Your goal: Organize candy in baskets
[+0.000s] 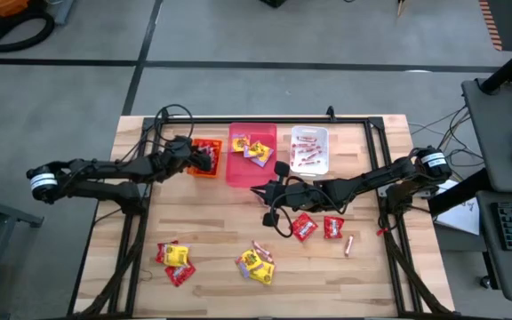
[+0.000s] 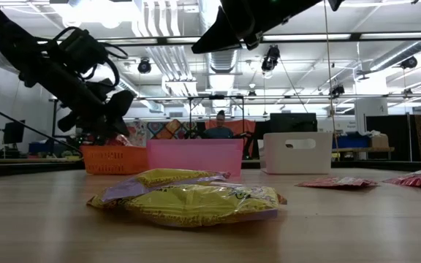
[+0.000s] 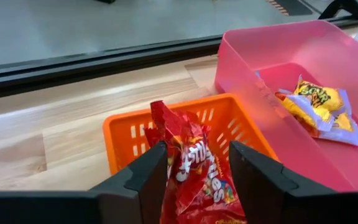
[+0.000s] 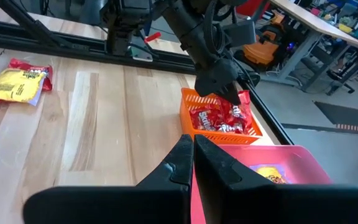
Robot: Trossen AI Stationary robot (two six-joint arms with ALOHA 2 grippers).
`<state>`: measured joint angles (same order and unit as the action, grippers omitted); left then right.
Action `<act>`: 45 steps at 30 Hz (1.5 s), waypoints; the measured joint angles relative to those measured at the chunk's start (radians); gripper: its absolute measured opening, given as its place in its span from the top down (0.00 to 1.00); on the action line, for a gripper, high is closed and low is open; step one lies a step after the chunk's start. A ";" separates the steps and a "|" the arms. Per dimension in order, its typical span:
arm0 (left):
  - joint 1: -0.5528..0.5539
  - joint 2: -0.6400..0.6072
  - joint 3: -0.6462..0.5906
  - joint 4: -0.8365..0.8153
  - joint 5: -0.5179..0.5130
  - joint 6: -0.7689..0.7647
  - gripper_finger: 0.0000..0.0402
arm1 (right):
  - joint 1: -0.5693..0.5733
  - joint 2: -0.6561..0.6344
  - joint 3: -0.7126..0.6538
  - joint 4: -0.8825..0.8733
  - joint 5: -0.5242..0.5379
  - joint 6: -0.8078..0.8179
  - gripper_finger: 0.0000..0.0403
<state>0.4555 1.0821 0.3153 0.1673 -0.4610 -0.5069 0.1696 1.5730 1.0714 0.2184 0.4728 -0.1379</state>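
Left gripper (image 3: 194,174) over the orange basket (image 3: 123,134) near the table's (image 1: 220,240) far edge, left of centre. Fingers (image 3: 145,180) parted, standing either side of a red Skittles packet (image 3: 194,171) that sits upright in the basket; whether they still touch it cannot be told. More red packets lie inside.

Pink basket (image 1: 241,167) just beside the orange one, holding yellow Sour Patch packets (image 3: 319,106). White basket (image 1: 310,149) on its other side, with thin red-and-white sticks (image 1: 306,153) in it.

Right gripper (image 4: 192,155) at the pink basket's near end, fingers pressed together, holding nothing.

Loose candy: red and yellow packets (image 1: 174,261) near the front-left corner, yellow packets (image 1: 257,263) at front centre, two red packets (image 1: 316,227) and one stick (image 1: 348,244) right of centre.
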 joint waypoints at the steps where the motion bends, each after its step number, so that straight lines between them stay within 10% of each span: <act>1: 0.000 -0.008 0.000 -0.011 0.000 0.000 0.61 | 0.000 0.000 0.001 0.000 0.000 0.007 0.98; 18: 0.000 -0.166 0.000 -0.083 0.004 0.042 0.55 | -0.027 0.000 0.002 -0.007 -0.012 0.149 0.98; 26: -0.015 -0.277 0.000 -0.084 0.224 0.043 0.55 | -0.087 0.002 0.079 -0.222 -0.229 0.335 0.98; 45: -0.413 -0.371 0.000 0.026 0.165 0.031 0.55 | -0.085 0.123 0.150 -0.614 -0.382 0.541 0.98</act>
<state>0.0425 0.7107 0.3157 0.1934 -0.2961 -0.4756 0.0849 1.6962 1.2217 -0.3953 0.0911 0.4035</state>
